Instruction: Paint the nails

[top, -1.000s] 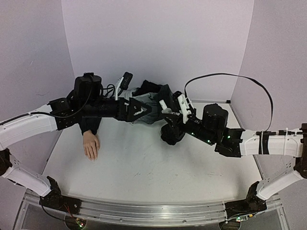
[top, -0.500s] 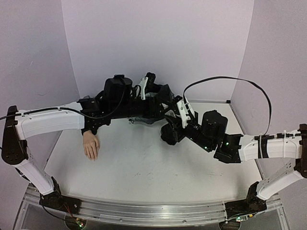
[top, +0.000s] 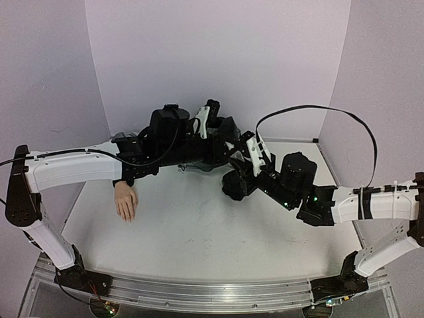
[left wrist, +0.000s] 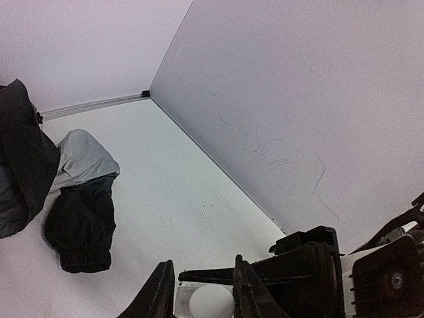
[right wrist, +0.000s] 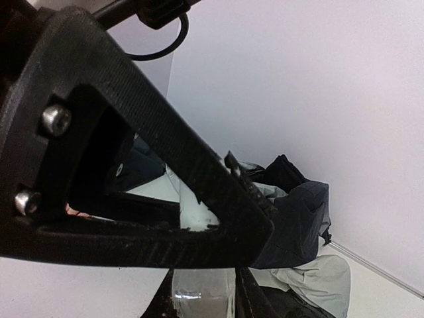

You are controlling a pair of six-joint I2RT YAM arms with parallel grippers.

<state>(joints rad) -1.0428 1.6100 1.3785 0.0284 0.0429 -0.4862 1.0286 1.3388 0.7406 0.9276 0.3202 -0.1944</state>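
**Item: nail-painting task, state of progress.**

- **Mannequin hand** (top: 124, 201): lies palm down on the bench (top: 199, 238) at about 9 o'clock, well apart from both grippers. The nails (top: 126, 216) are too small to tell painted from bare.
- **Small clear glass bottle** (right wrist: 199, 298): held off the bench near 1 o'clock. The right gripper (right wrist: 202, 281) has its fingers closed on the glass body.
- **White cap** (left wrist: 211, 301): on top of the bottle. The left gripper (left wrist: 204, 278) has its fingers narrowly on either side of it. Whether they press on it cannot be told.
- **Grey-black jacket** (left wrist: 26, 159): heaped at 12 o'clock, behind the arms.
- **Judgement:** early stage. The bottle is picked up and, as far as can be seen, not yet opened. No brush is showing. Uncapping and all of the painting are probably left to do.
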